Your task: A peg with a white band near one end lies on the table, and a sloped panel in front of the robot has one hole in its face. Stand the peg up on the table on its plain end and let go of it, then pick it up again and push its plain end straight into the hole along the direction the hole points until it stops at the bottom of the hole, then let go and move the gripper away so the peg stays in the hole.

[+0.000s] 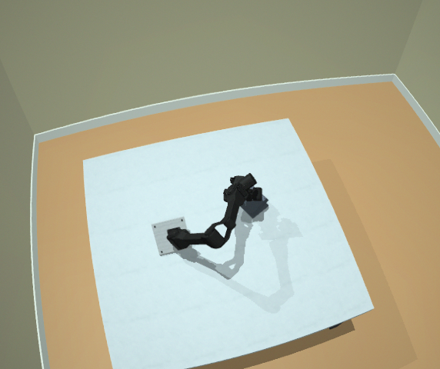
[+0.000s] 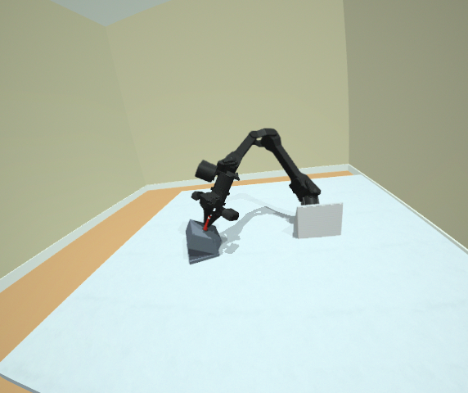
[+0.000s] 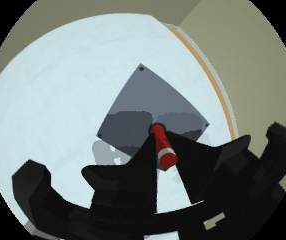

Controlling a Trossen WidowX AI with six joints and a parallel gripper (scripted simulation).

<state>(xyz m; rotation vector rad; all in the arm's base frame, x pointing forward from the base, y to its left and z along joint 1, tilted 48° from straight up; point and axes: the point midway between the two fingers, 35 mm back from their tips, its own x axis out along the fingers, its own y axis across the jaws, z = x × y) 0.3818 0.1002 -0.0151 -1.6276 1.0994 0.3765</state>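
Gripper (image 2: 208,223) (image 3: 159,135) clamped on white-banded red peg (image 2: 206,223) (image 3: 162,145); insertion into sloped panel (image 2: 202,241) (image 3: 150,97) apparently in hand; next, seat peg fully along hole (image 3: 156,128) axis; then release.

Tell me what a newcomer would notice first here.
Probably the red peg, white-banded near its outer end, gripped at the hole in the gray sloped panel. Next, the black arm, arching over the pale table.
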